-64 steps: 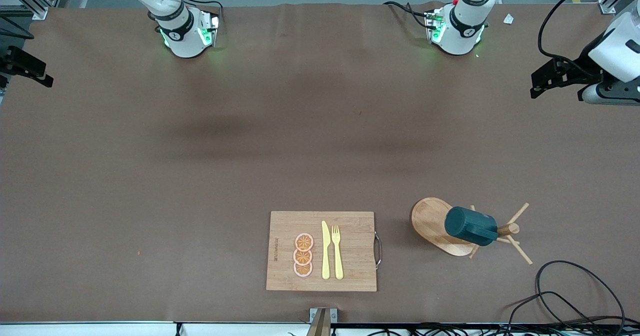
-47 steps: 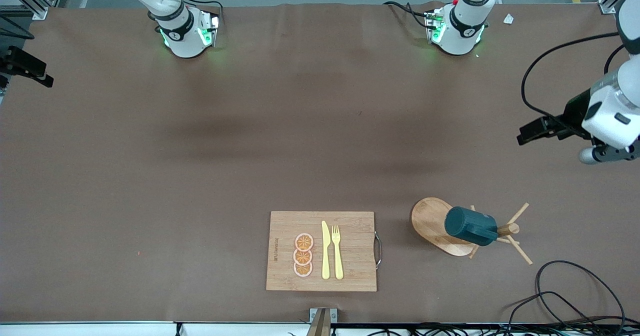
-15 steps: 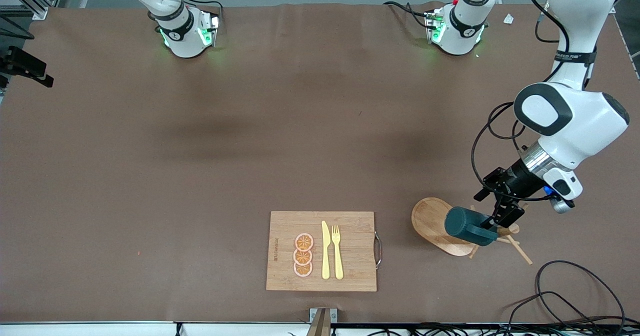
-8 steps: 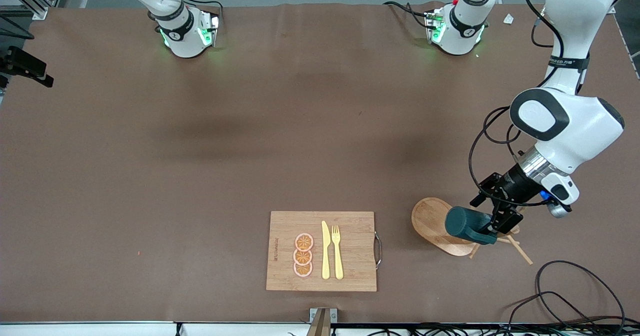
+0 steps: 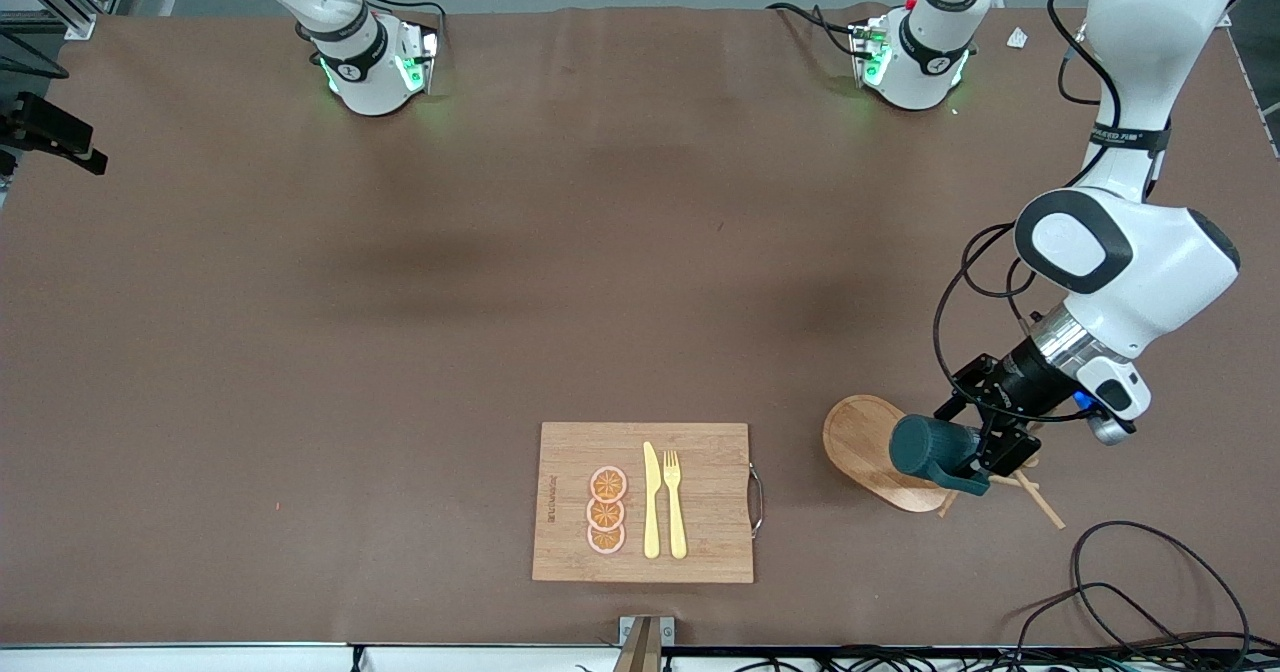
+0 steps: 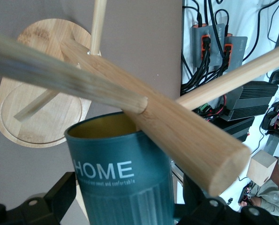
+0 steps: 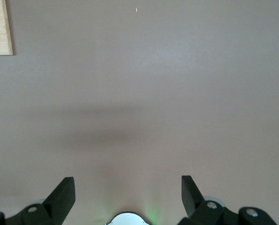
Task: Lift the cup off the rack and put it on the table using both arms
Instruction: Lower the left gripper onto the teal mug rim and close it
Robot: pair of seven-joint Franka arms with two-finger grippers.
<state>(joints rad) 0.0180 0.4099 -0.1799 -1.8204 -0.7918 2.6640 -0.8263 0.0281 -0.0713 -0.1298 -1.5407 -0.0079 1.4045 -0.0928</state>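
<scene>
The dark teal cup [image 5: 925,447] hangs tilted on a peg of the light wooden rack [image 5: 860,437], which stands on the brown table [image 5: 500,302] toward the left arm's end. My left gripper [image 5: 962,450] is open, one finger on each side of the cup's body. In the left wrist view the cup [image 6: 123,173], marked HOME, fills the space between the fingers [image 6: 59,194], with the rack's post [image 6: 177,136] crossing its mouth. My right gripper [image 5: 85,147] waits open, high over the table at the right arm's end, with nothing between its fingers [image 7: 62,194].
A bamboo cutting board [image 5: 570,452] with orange slices [image 5: 607,510], a yellow knife [image 5: 651,502] and a fork [image 5: 675,502] lies beside the rack, toward the right arm's end. Black cables [image 5: 1130,592] loop near the table's front corner by the rack.
The left gripper has slid a little farther along the cup, so its fingers now straddle the cup's body. The cup, the rack and the right arm have not moved.
</scene>
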